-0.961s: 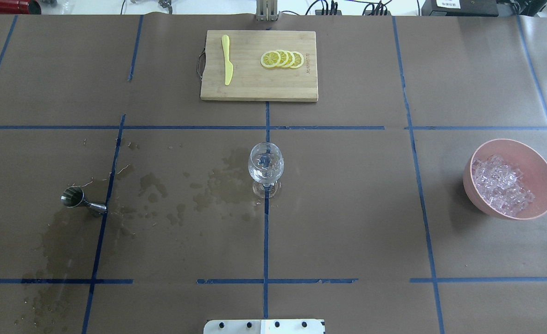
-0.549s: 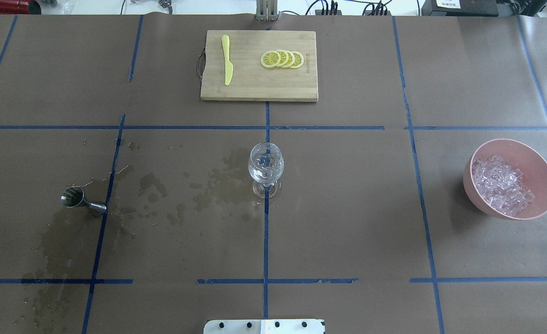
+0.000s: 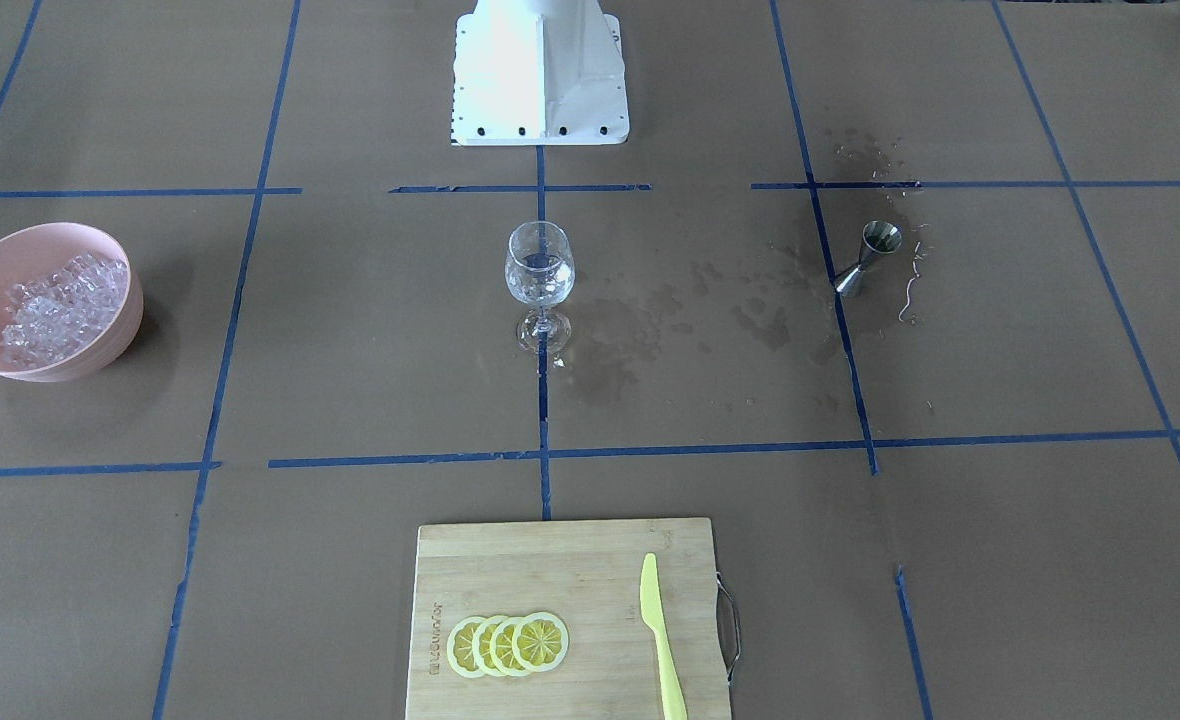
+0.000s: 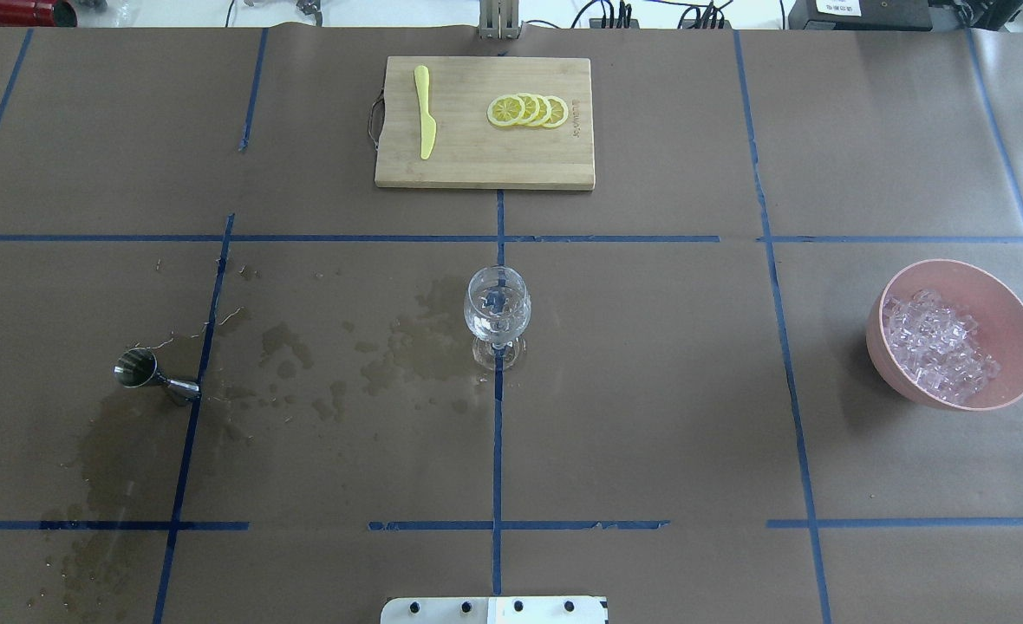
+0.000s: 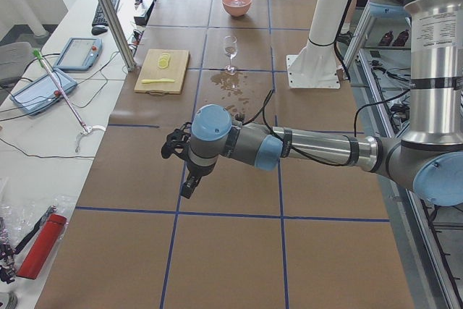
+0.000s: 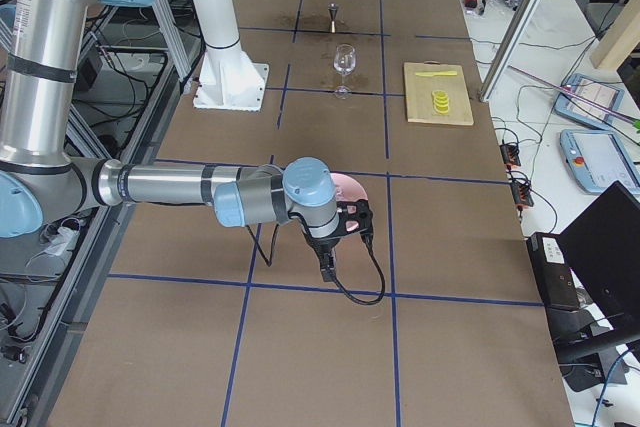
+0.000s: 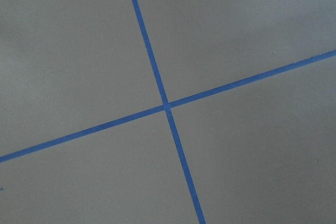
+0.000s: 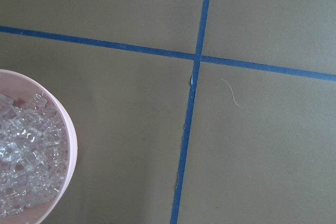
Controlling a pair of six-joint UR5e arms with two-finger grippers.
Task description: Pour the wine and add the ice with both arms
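Observation:
A clear stemmed wine glass (image 4: pixel 497 312) (image 3: pixel 540 270) stands upright at the table's middle. The wine, a little clear liquid, seems to lie low in its bowl. The ice (image 4: pixel 941 347) (image 3: pixel 55 305) (image 8: pixel 26 150) fills a pink bowl (image 4: pixel 1010 303) on the robot's right. Both arms are held back from the table's middle and show only in the side views. My left gripper (image 5: pixel 179 151) hovers over bare paper. My right gripper (image 6: pixel 352 225) hangs just beside the pink bowl. I cannot tell whether either is open or shut. Neither wrist view shows any fingers.
A steel jigger (image 4: pixel 143 371) (image 3: pixel 875 250) stands on the robot's left among dark wet stains (image 4: pixel 407 342). A bamboo board (image 4: pixel 477 160) with lemon slices (image 4: pixel 529 111) and a yellow knife (image 4: pixel 425 113) lies at the far edge. The white base (image 3: pixel 540 70) sits at the robot's side.

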